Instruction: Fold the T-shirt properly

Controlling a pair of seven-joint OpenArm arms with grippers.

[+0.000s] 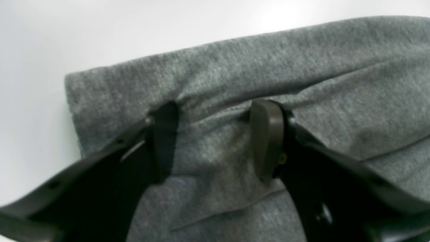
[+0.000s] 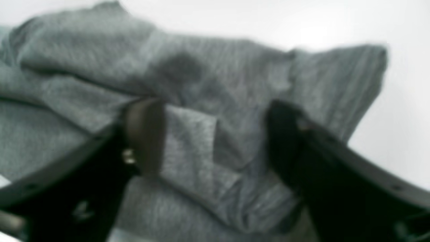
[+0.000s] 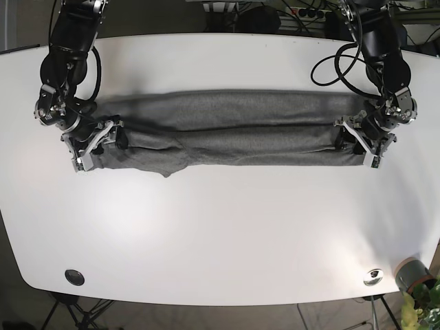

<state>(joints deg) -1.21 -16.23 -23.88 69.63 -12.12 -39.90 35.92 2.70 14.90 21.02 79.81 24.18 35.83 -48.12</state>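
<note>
The grey T-shirt (image 3: pixel 227 127) lies as a long folded band across the white table (image 3: pixel 220 227), with a small flap hanging from its front edge left of centre. My left gripper (image 3: pixel 356 142) sits at the band's right end. In the left wrist view this gripper (image 1: pixel 215 106) is open, its fingertips (image 1: pixel 265 134) pressed down on the T-shirt (image 1: pixel 268 67) near a folded corner. My right gripper (image 3: pixel 103 141) is at the band's left end. Seen in the blurred right wrist view, it (image 2: pixel 211 104) is open over rumpled layers of the T-shirt (image 2: pixel 218 77).
A black round inset (image 3: pixel 73 277) and a metal one (image 3: pixel 373 276) sit near the table's front corners. A potted plant (image 3: pixel 416 292) stands beyond the front right corner. Cables (image 3: pixel 337 65) hang from the right-hand arm at the back.
</note>
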